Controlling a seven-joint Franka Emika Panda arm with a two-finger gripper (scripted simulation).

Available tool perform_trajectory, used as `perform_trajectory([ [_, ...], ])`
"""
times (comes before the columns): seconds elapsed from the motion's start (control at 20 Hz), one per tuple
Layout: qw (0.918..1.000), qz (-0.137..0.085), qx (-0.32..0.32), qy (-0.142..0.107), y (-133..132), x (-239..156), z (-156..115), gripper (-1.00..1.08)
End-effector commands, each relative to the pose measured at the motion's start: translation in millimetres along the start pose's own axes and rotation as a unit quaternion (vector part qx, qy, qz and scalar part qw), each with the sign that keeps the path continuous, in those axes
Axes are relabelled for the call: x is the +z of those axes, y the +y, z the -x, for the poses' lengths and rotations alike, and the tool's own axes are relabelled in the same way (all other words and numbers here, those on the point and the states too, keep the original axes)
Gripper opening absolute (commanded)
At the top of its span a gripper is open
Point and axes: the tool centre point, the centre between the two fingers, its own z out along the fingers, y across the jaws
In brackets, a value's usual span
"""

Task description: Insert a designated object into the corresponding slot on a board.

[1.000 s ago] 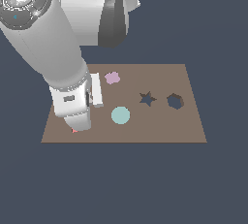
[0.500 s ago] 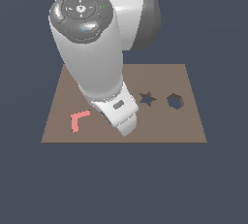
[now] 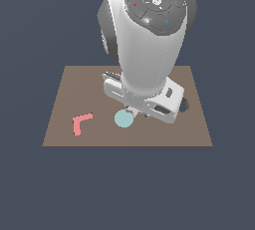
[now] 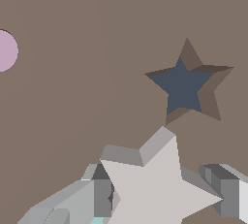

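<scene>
Only the wrist view shows the gripper [image 4: 162, 194] closed on the star piece [image 4: 157, 186], near the star slot [image 4: 186, 88]; the exterior view hides the slot and most of the piece behind the arm.

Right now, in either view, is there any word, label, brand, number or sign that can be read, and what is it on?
None readable.
The arm's round end cap has only small red, green and blue dots, no characters.
The board, the star piece held between the gripper fingers, the star slot, the teal disc, the lilac piece and the red L-shaped piece are all plain.
</scene>
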Motion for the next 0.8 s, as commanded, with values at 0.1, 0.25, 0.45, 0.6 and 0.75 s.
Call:
perform_trajectory([
  [0.1,0.9965,0.000,-0.084,0.000,17,-1,-23,-1.00],
  [0.25,0.9921,0.000,-0.126,0.000,24,-1,-36,-1.00],
  [0.45,0.9862,0.000,-0.166,0.000,30,-1,-50,-1.00],
  [0.6,0.9830,0.000,-0.184,0.000,32,-1,-56,-1.00],
  [0.75,0.9815,0.000,-0.192,0.000,32,-1,-59,-1.00],
])
